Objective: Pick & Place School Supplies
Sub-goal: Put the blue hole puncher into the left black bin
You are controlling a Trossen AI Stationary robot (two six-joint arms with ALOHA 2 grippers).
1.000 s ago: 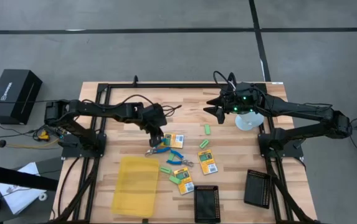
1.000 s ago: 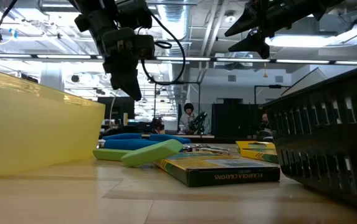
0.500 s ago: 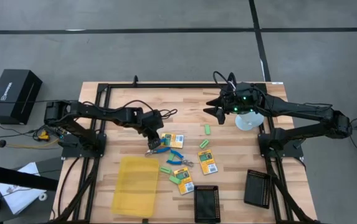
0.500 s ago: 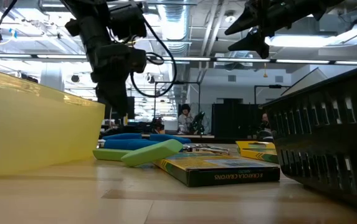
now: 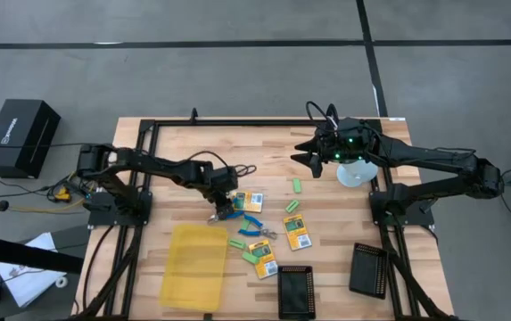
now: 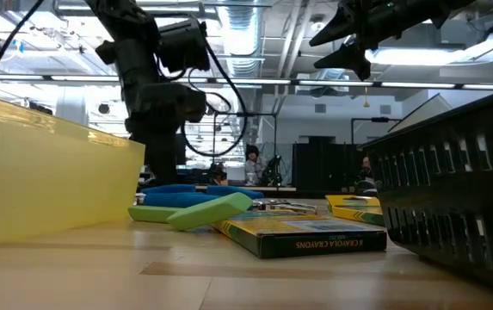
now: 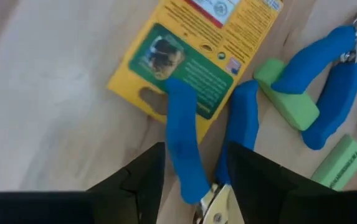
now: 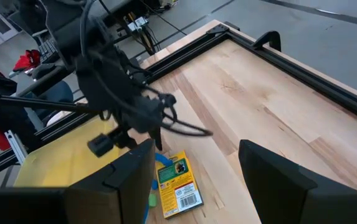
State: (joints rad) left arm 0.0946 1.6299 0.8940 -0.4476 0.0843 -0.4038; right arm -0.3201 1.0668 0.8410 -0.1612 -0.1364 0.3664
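Observation:
Several yellow-orange packs [image 5: 253, 200] [image 5: 297, 231], small green blocks [image 5: 292, 206] and two blue-handled scissor-like tools [image 5: 226, 214] [image 5: 253, 225] lie flat on the wooden table. My left gripper [image 5: 224, 206] is low over the left tool and open. In the left wrist view its fingers [image 7: 144, 180] stand on either side of that tool's blue handles [image 7: 181, 143], near the metal pivot. One handle lies over a pack [image 7: 197, 56]. My right gripper [image 5: 307, 158] hangs open, high above the table's far middle, with nothing between its fingers.
A translucent yellow tray [image 5: 194, 266] stands near the front left. Two black ribbed trays [image 5: 296, 291] [image 5: 367, 269] stand at the front right. A white dish [image 5: 355, 173] lies under my right arm. A black frame [image 5: 237, 123] runs along the far edge. People show in the room beyond.
My left gripper has come down toward the blue-handled tool, shifting a little toward the table's near edge, and its fingers have spread apart. The supplies lie where they were.

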